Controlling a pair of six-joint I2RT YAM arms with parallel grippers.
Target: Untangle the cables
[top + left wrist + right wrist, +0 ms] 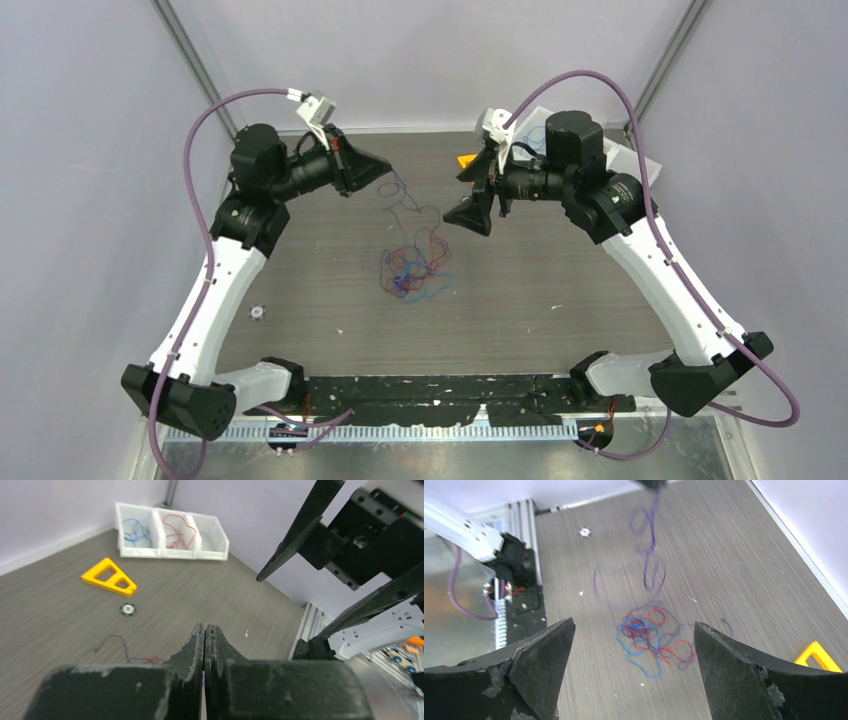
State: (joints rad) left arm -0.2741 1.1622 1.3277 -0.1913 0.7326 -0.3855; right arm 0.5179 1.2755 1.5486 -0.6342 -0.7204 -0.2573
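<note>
Two arms over one grey table [560,300], both reaching in toward the middle. Right gripper [462,195] has its jaws wide apart with nothing between them, up in the air with the cables [410,272] framed between its fingers in the wrist view. Left gripper [385,170] has its fingers pressed together, raised off the table, apparently pinching the purple strand [400,200], which runs from its tip down into the clump. White bin [172,554] at the far right corner holds a blue wire [134,530] in one compartment and a red wire [177,530] in the next; the third looks bare. Orange triangle [107,577] lies to the left of the bin, well apart from the clump. Cables sit mid-table as a red, blue and purple knot. Step in hand, likely: free the purple strand. To do it well, the right gripper should come down on the knot's red-blue core and pin it. The left should lift slowly along the strand's run and ease off if the whole knot rises. Risk: a thin wire slips the pinch. Small round disc [128,609] lies near the triangle, not involved.
</note>
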